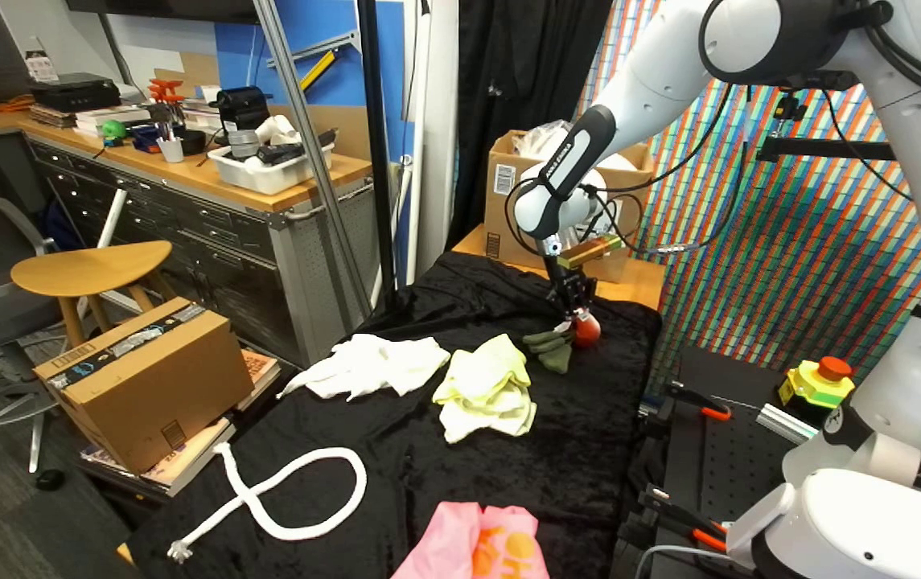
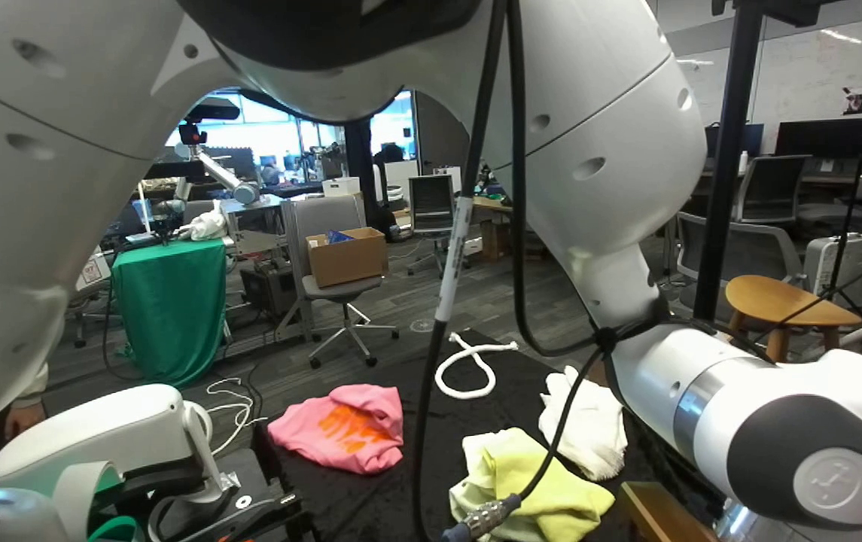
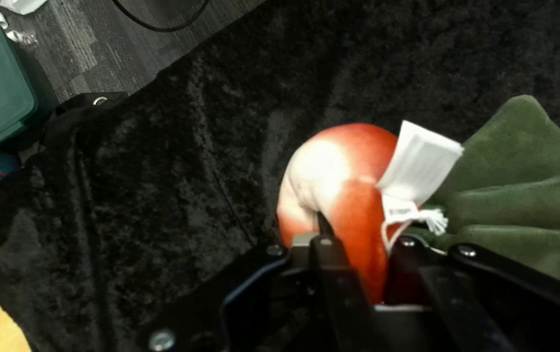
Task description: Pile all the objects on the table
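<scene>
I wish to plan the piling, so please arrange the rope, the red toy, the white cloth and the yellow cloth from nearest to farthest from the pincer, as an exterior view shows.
1. Red toy: touching the pincer.
2. Yellow cloth: left of the red toy in the picture.
3. White cloth: left of the yellow cloth.
4. Rope: looped, at lower left.

A big white Franka Panda arm [image 2: 611,113] arching up and over, elbow [image 1: 746,36] bent high up there, forearm [image 1: 649,84] slanting down, wrist [image 1: 540,205] low, black Robotiq gripper [image 3: 365,239] pointing down, two fingers [image 3: 331,256] pinched partway together, a gap between
</scene>
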`<control>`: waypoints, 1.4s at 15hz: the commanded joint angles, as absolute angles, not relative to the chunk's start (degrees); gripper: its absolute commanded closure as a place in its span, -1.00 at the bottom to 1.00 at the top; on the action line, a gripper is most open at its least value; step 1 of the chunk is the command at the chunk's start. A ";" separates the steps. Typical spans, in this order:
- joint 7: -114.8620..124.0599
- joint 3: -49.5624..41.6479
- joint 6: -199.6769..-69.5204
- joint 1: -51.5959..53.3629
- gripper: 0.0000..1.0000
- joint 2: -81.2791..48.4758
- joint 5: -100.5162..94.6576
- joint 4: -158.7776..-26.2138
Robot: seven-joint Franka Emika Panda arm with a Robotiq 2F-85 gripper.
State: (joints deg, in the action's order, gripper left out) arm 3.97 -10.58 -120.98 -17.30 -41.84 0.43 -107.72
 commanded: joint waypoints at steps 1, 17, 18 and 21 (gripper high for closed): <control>2.64 -10.43 -118.79 -16.56 0.82 -39.85 1.20 -107.02; 0.94 -5.88 -125.28 -4.61 0.84 -11.99 -6.46 -121.26; 0.65 -5.13 -125.68 -3.95 0.84 -10.84 -6.75 -121.55; 0.64 -2.77 -126.92 -1.63 0.84 -9.33 -7.93 -121.12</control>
